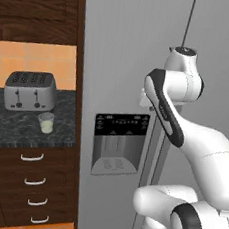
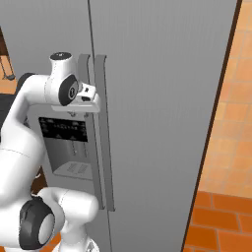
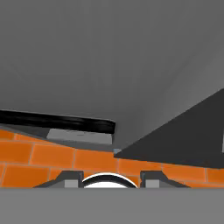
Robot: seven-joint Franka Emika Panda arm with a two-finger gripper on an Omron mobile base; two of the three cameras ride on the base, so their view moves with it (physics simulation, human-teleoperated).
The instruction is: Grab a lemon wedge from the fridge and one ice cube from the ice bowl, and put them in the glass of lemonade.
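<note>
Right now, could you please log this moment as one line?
phase: at fridge handle | doors: closed | gripper: nothing visibly held | glass of lemonade: on counter

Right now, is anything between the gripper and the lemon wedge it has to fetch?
Yes. The fridge doors look shut, so its contents are hidden behind them. The gripper is up against the left door's handle, above the dispenser.

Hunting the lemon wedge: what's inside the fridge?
Cannot tell: the fridge doors are closed, covering everything inside. Only grey doors, the handles and the dispenser recess show.
</note>
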